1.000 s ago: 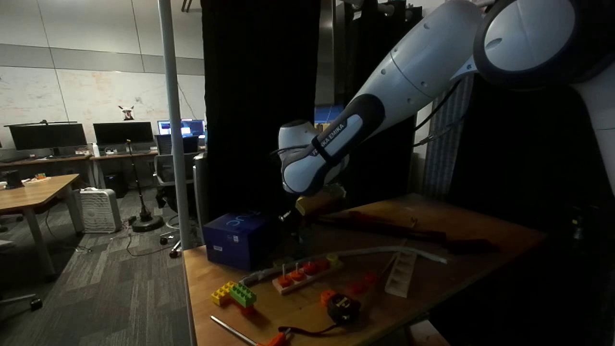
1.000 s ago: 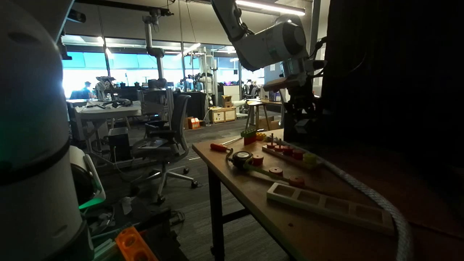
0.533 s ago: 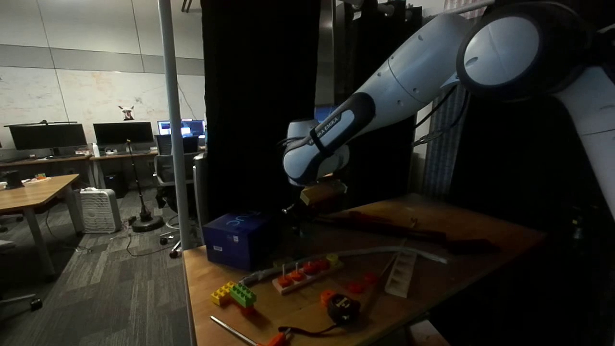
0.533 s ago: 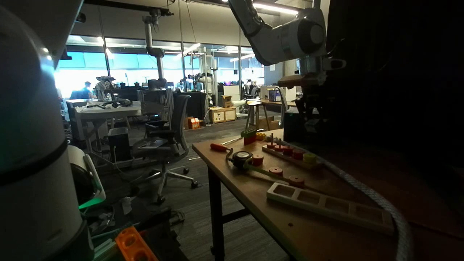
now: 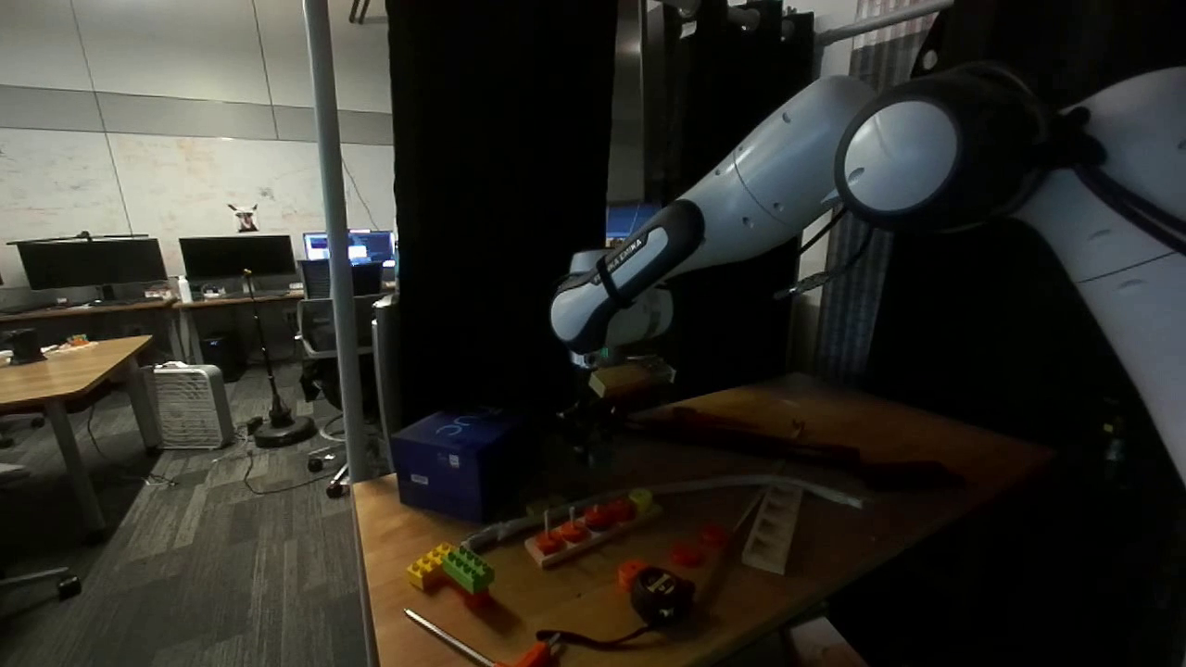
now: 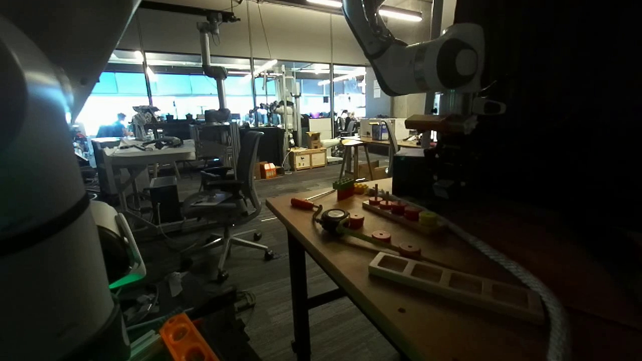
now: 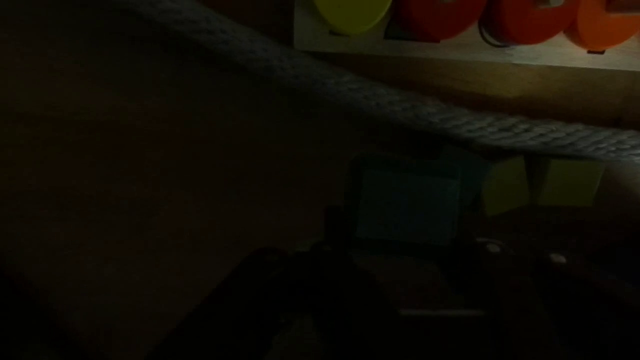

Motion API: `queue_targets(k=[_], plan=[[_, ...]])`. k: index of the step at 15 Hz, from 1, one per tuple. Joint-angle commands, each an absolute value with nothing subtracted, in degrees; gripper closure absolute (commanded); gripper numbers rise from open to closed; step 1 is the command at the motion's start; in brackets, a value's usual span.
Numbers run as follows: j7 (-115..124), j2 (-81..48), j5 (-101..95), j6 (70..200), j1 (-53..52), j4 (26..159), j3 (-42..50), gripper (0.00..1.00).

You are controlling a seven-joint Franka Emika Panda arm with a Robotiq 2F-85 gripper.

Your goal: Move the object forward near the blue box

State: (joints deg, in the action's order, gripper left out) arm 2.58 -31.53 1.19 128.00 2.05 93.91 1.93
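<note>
You've got end effector (image 7: 401, 231) part-closed w/ teal-grey block (image 7: 407, 205) gripped, over table (image 5: 389, 537), nr blue box (image 5: 449, 471).

We see dimly lit black curtains (image 5: 505, 204), bright windows (image 6: 195, 84) beyond grey carpet (image 6: 273, 311), and wood-toned desks (image 5: 56, 312) along a white wall (image 5: 204, 176)
</note>
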Motion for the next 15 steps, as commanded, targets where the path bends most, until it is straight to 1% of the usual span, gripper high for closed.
queue_targets(k=[1, 7, 15], plan=[[4.14, -35.99, 1.89, 120.27, 1.28, 84.73, 1.14, 0.75], [3.90, -39.51, 2.70, 114.34, 1.16, 77.92, 0.00, 0.75], [3.13, -42.34, 4.59, 111.84, 2.75, 74.69, -0.19, 0.75]])
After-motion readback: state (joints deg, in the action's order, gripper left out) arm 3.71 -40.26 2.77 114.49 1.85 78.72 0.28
